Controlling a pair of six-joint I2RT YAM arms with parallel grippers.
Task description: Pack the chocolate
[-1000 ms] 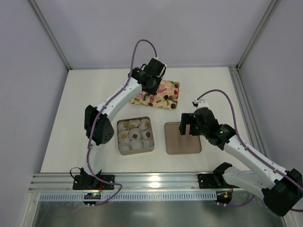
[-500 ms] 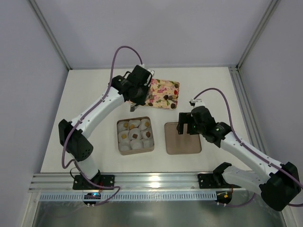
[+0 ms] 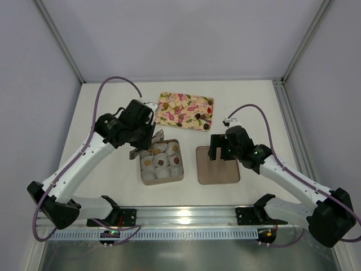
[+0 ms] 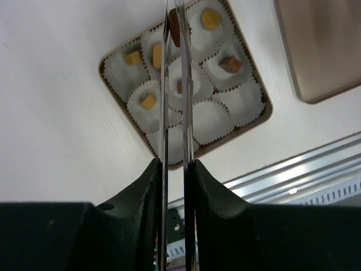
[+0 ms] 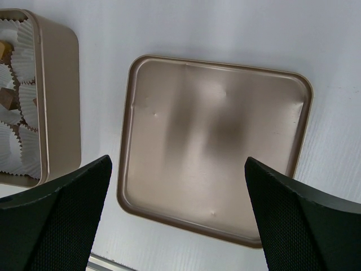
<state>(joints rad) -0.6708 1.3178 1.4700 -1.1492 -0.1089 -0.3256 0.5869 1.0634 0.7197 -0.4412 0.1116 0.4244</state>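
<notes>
A square brown box [image 3: 179,177] holds white paper cups, some with tan and dark chocolates [image 3: 161,162]. More chocolates [image 3: 180,116] lie on the floral tray [image 3: 194,106] behind it. My left gripper [image 3: 144,148] hangs over the box's far left corner. In the left wrist view its thin blades [image 4: 173,7] are shut on a dark brown chocolate [image 4: 174,28] above the box [image 4: 265,107]; tan pieces [image 4: 148,101] and a dark piece [image 4: 229,64] sit in cups. My right gripper [image 3: 219,148] is open and empty over the box lid [image 3: 218,169].
In the right wrist view my gripper [image 5: 177,164] spans the flat brown lid [image 5: 214,141], with the box [image 5: 56,84] at the left. An aluminium rail [image 3: 186,213] runs along the near edge. Frame posts stand at the back corners.
My left arm has swung from over the floral tray toward me and left, to the box's far left corner. My right gripper has shifted slightly left over the lid.
</notes>
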